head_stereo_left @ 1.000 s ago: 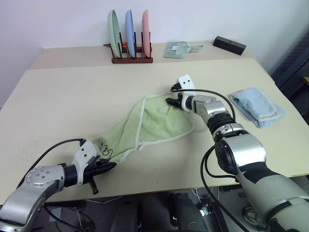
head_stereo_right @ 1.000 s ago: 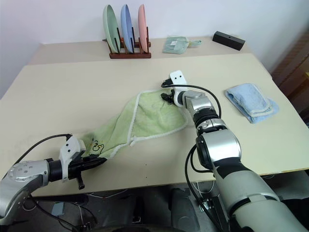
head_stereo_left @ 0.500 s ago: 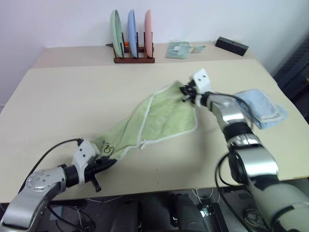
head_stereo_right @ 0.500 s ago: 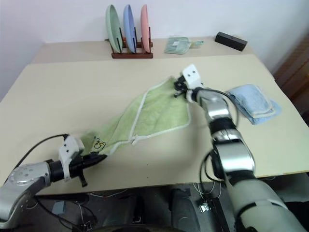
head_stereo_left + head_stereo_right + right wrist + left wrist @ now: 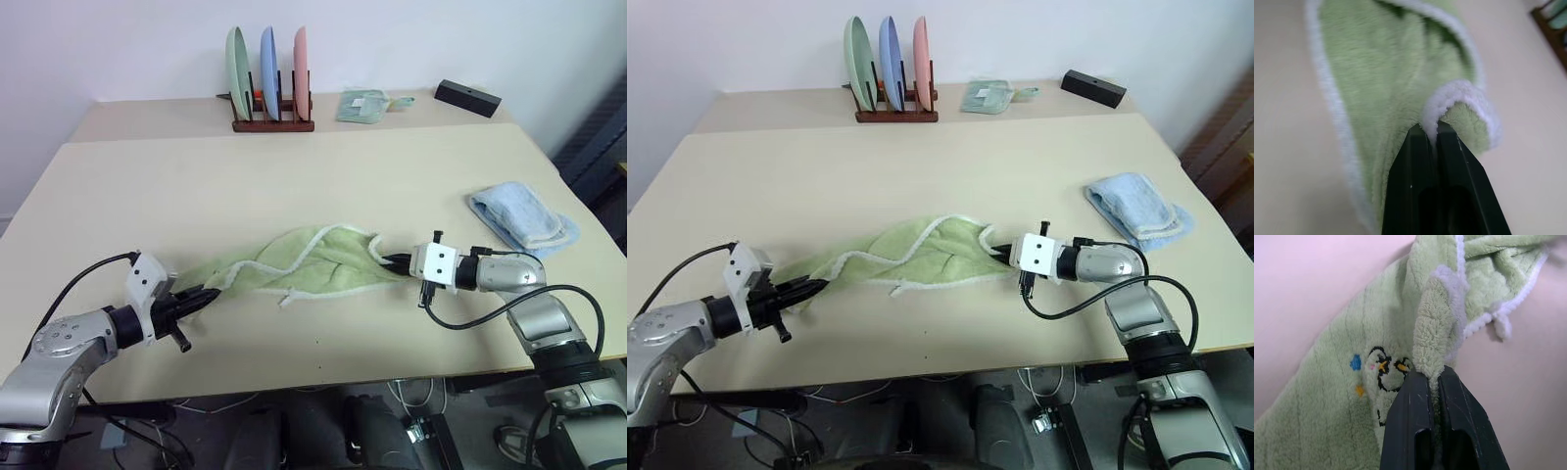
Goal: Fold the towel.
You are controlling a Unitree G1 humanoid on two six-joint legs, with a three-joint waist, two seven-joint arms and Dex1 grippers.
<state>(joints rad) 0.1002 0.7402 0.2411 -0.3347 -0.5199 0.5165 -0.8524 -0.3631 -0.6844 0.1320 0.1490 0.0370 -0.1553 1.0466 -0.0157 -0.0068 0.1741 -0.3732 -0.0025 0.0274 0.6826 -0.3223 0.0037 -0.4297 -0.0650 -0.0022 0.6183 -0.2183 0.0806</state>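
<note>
Stretching across the lower middle of the left eye view, the towel (image 5: pixel 304 266) lay slack and rumpled on the table (image 5: pixel 294 176), strung between the left gripper (image 5: pixel 201 295) at lower left and the right gripper (image 5: pixel 392 262) right of centre, each clamped on an end. The right eye view gave the same: a plate rack (image 5: pixel 892 69) at the upper edge, a blue cloth (image 5: pixel 1136 211) at right, a green packet (image 5: pixel 988 96) and a black box (image 5: pixel 1093 87) at the top right. In the left wrist view the black fingers (image 5: pixel 1415 426) pinched a bunched fold of terry by the white edging, beside a small printed cartoon mark (image 5: pixel 1382 366) with blue and orange dots; no lettering could be read. In the right wrist view the fingers (image 5: pixel 1420 181) gripped the white-edged corner. The cloth looked light, soft and limp, likely to sag and crease, so I judged the stitched corners the surest holds.
</note>
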